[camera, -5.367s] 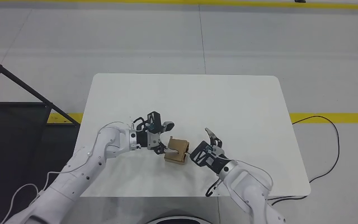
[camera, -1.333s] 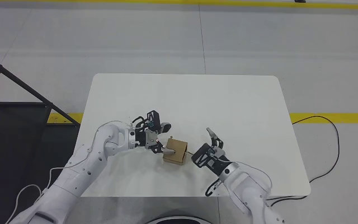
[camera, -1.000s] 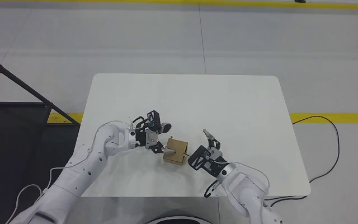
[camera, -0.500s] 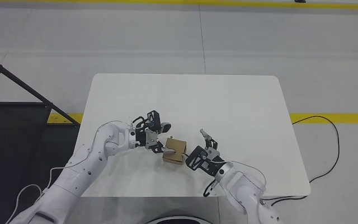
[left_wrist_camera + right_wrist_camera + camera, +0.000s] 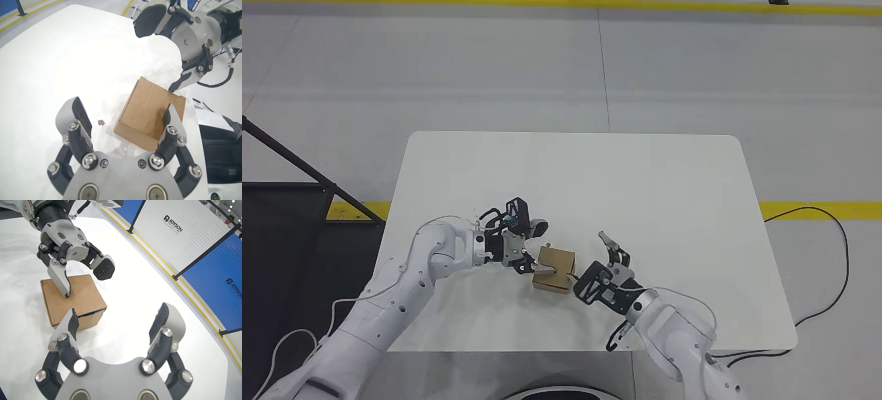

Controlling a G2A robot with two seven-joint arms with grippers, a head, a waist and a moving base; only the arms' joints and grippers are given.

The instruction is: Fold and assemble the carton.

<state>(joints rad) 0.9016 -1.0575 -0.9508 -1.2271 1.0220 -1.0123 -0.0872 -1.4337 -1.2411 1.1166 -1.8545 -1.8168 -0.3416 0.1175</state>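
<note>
We see the carton (image 5: 555, 270) on the white surface (image 5: 672, 180), a little toward 7 o'clock from the middle in the top view, taking the far edge as 12 o'clock. It is a small brown cardboard box, folded into a closed cube and resting flat. The side that faces the right hand shows a seam where a flap gapes slightly. Another side shows a thin slit along a tucked edge.

Our left hand (image 5: 535, 250) is at the carton's 10 o'clock. It is open, spread wide and gripping nothing. In the right wrist view one of its fingers (image 5: 63, 287) has its tip over the middle of the carton's top face. The other finger hangs in the air beyond the box, touching nothing.

Our right hand (image 5: 591, 261) is at the carton's 3 o'clock, also open, with nothing held in it. In the left wrist view one of its fingers (image 5: 181, 81) touches the carton's top edge with its tip, on the side away from the left hand. Its other finger is raised well clear of the box.

A tiny brown scrap (image 5: 101, 122) lies on the surface just beside the carton, apart from it and from both hands
</note>
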